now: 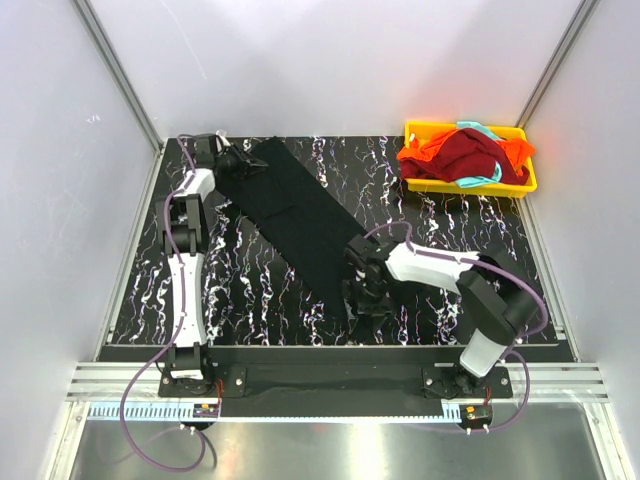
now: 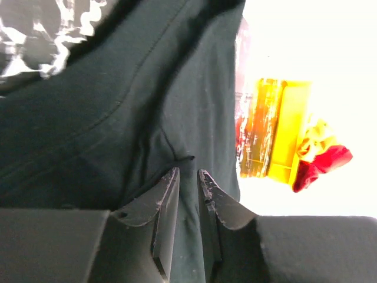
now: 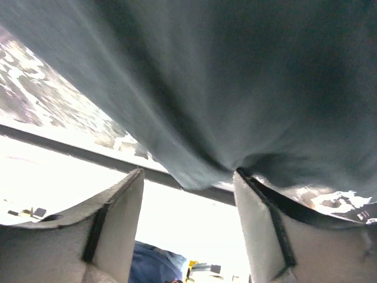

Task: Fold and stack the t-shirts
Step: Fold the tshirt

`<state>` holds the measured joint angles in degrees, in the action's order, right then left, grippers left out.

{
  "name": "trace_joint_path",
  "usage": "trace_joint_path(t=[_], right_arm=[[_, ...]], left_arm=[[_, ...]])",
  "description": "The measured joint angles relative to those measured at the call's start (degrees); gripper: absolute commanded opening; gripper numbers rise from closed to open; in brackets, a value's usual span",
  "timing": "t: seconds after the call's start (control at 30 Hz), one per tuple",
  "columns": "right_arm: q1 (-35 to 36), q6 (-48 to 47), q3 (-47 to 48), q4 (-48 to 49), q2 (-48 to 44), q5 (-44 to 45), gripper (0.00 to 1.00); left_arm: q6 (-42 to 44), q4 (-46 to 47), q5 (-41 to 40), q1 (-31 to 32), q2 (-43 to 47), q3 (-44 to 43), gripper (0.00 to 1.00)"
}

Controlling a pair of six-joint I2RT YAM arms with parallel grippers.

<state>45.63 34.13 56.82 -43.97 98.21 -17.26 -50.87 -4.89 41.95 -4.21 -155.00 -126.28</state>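
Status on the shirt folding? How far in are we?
Early. Done: nothing stacked. The black shirt lies as a long narrow strip on the table, seemingly folded lengthwise. In hand: the left gripper has its jaws pinched on the strip's far end, and the right gripper is at the near end, jaws open. Left: finish this fold, then the red shirt, orange shirt and teal shirt, heaped in the yellow tray.

Evenly lit from above; wrist views overexposed, blurred up close
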Motion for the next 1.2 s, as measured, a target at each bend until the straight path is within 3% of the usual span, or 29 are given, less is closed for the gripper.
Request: trace_joint_path(t=[0.13, 0.33, 0.47, 0.53, 0.6, 0.73, 0.9, 1.07, 1.2], right_arm=[[-0.3, -1.2, 0.1, -3.0, -3.3, 1.9, 0.8], [-0.4, -6.3, 6.0, -7.5, -4.5, 7.7, 0.85], [-2.1, -9.6, 9.2, -10.1, -3.9, 11.9, 0.85], [-4.7, -11.3, 11.7, -11.0, -2.3, 12.9, 0.85], [-7.1, -12.9, 14.3, -11.5, -0.3, 13.7, 0.86], [-9.8, -16.0, 18.9, -11.6, 4.2, 14.8, 0.99], [-9.7, -19.6, 21.5, -12.0, 8.2, 14.6, 0.99], [-9.7, -22.2, 23.6, -12.2, 13.3, 14.8, 1.0], [-9.7, -21.7, 23.8, -11.5, 16.7, 14.8, 1.0]], left_arm=[[4.9, -5.5, -2.8, -0.3, 3.7, 2.5, 0.32], [14.0, -16.6, -9.8, 0.2, 22.2, 14.9, 0.35], [17.6, -18.3, -14.1, 2.5, 34.7, 20.3, 0.36], [17.9, -18.2, -17.2, 4.7, 39.1, 24.0, 0.43], [17.1, -18.2, -21.4, 7.8, 42.3, 28.3, 0.42], [14.8, -20.8, -28.7, 13.5, 41.0, 32.2, 0.42], [10.5, -22.8, -36.3, 17.7, 33.9, 31.1, 0.42], [5.7, -24.4, -41.9, 17.9, 26.5, 26.3, 0.42], [5.4, -25.8, -42.6, 17.6, 21.3, 17.2, 0.4]])
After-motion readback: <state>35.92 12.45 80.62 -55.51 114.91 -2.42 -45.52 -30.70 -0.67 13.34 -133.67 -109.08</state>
